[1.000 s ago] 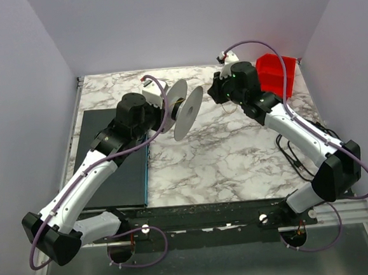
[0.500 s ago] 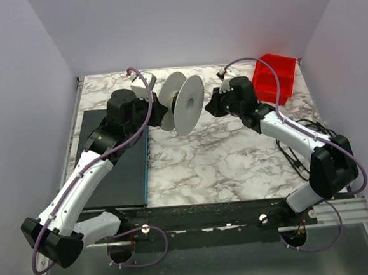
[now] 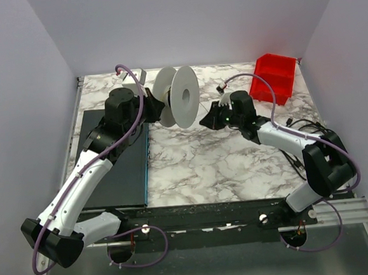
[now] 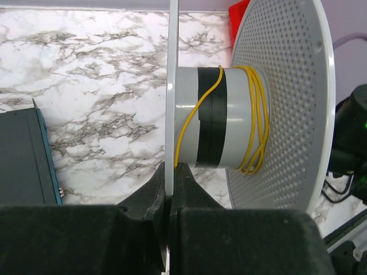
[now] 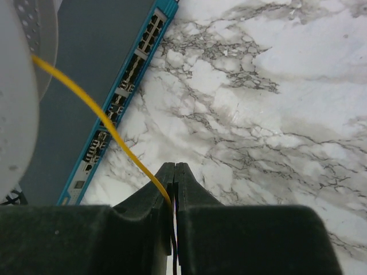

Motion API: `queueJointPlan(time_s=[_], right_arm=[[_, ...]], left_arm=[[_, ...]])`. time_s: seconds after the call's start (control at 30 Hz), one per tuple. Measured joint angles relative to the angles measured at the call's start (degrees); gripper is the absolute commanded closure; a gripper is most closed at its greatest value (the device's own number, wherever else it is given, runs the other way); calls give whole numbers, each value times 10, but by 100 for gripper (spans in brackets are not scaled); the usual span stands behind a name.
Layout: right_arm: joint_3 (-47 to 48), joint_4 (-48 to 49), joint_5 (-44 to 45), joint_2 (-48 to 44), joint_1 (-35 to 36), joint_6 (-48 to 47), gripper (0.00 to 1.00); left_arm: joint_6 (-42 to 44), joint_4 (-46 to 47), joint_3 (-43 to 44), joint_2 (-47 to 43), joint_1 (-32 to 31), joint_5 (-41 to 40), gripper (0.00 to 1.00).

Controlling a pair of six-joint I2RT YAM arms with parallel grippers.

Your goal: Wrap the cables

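Observation:
A white spool (image 3: 178, 103) with two perforated flanges is held up above the table's back middle. My left gripper (image 3: 153, 108) is shut on the edge of one thin flange (image 4: 171, 86), pinched between the jaws (image 4: 170, 169). Thin yellow-orange cable (image 4: 258, 114) loops several times round the grey and black hub (image 4: 218, 114). My right gripper (image 3: 206, 121) sits low, just right of the spool. In the right wrist view it (image 5: 175, 166) is shut on the cable (image 5: 103, 120), which runs taut up to the spool (image 5: 17, 97).
A red bin (image 3: 275, 76) stands at the back right corner. A dark network switch (image 3: 119, 162) with a blue edge (image 5: 123, 91) lies along the left side. Black cords (image 3: 296, 144) lie near the right arm's base.
The left arm has raised the spool a little and turned it. The right gripper has come down and forward-left, staying beside the spool with the cable.

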Motion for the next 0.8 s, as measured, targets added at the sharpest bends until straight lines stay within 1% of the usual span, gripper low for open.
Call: queueJointPlan(time_s=[0.2, 0.3, 0.37, 0.5, 0.67, 0.8], right_arm=[[-40, 46, -9, 0, 5, 40, 90], [-45, 54, -6, 0, 13, 49, 94], [-45, 57, -1, 0, 22, 55, 95], [-45, 59, 25, 2, 48, 64, 99], [-45, 64, 56, 11, 74, 77, 99], [-43, 63, 81, 23, 88, 80, 99]], left_arm=[[-53, 1, 0, 5, 0, -46, 100], [-79, 1, 0, 17, -1, -73, 100], [-94, 1, 0, 26, -2, -92, 100], [-123, -1, 6, 55, -11, -137, 100], [-152, -12, 38, 103, -32, -190, 100], [-155, -39, 95, 151, -54, -239, 100]])
